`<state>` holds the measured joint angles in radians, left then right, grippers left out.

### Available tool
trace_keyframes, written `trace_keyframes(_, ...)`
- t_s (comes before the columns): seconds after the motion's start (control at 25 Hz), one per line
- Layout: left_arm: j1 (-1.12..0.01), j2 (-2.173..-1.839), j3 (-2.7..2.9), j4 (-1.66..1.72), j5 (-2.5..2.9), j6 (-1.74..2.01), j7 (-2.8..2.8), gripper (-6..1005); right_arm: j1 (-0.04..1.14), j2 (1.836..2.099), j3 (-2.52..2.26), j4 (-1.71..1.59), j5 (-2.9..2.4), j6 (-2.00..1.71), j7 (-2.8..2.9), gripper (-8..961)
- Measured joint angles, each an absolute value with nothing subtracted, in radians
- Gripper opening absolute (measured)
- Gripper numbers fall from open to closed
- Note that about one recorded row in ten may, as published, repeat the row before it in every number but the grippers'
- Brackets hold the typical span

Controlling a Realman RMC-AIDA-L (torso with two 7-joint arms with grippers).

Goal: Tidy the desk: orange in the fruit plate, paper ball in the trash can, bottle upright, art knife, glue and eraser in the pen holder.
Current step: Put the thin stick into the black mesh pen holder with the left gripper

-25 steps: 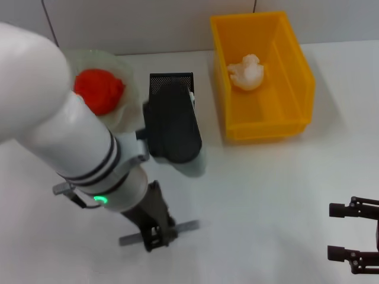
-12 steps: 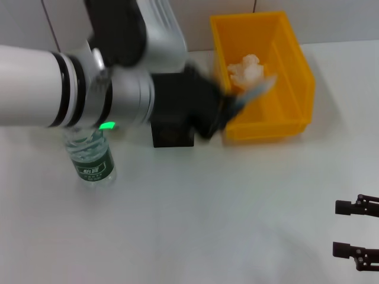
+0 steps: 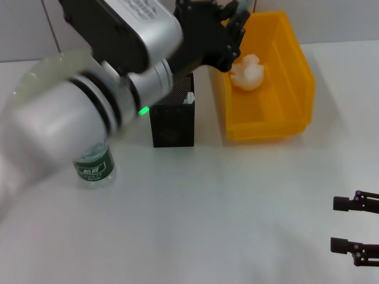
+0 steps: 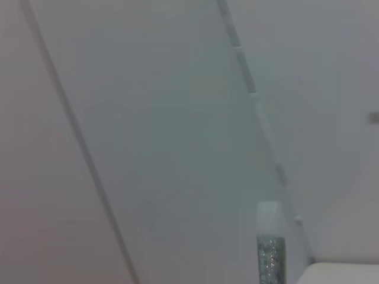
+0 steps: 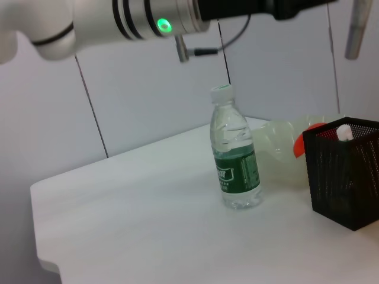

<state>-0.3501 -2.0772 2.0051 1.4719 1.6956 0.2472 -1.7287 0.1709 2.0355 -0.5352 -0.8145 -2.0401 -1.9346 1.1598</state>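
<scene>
- The art knife point(image 5: 354, 28) is a grey bar high in the upper right corner of the right wrist view, held above the pen holder point(image 3: 172, 117); its tip also shows low in the left wrist view, blurred.
- The left gripper point(image 3: 228, 26) is at the top centre of the head view, over the gap between the pen holder and the trash can point(image 3: 263, 76). It appears to grip the knife, though I cannot tell how its jaws stand.
- The pen holder stands upright in the upper middle of the head view, with a white piece poking out at its right rim.
- The bottle point(image 5: 234, 156) stands upright, cap on, to the left of the pen holder.
- The orange point(image 5: 300, 144) lies in the fruit plate point(image 5: 278, 142), to the left of the pen holder, mostly hidden.
- The paper ball point(image 3: 247, 71) lies inside the trash can, in the upper right of the head view.
- The right gripper point(image 3: 357, 227) rests at the lower right edge of the head view, well apart from everything, its jaws spread and holding nothing.
- All of it stands on a white table point(image 3: 237, 201).
</scene>
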Motion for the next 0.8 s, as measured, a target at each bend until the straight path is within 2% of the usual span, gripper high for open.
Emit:
trace_keyframes(0.24, -0.409, -2.080, 2.291, 1.344, 1.677, -0.264, -1.752, 141, 0.182, 2.036, -0.536, -0.813, -2.040, -1.917, 1.160, 777)
trace_keyframes(0.44, -0.420, -2.079, 2.368, 1.263, 1.918, -0.472, -2.075, 141, 0.186, 2.034, -0.542, -0.810, -2.042, -1.905, 1.161, 777)
trace_keyframes(0.6, -0.417, -2.079, 2.372, 1.241, 1.987, -0.500, -2.158, 141, 0.191, 2.032, -0.538, -0.807, -2.049, -1.905, 1.161, 777)
trace_keyframes(0.64, -0.413, -2.077, 2.371, 1.174, 2.150, -0.555, -2.395, 141, 0.192, 2.032, -0.537, -0.806, -2.051, -1.905, 1.162, 777)
trace_keyframes(0.8, -0.414, -2.078, 2.375, 1.081, 2.239, -0.628, -2.567, 142, 0.193, 2.030, -0.537, -0.805, -2.052, -1.905, 1.163, 777)
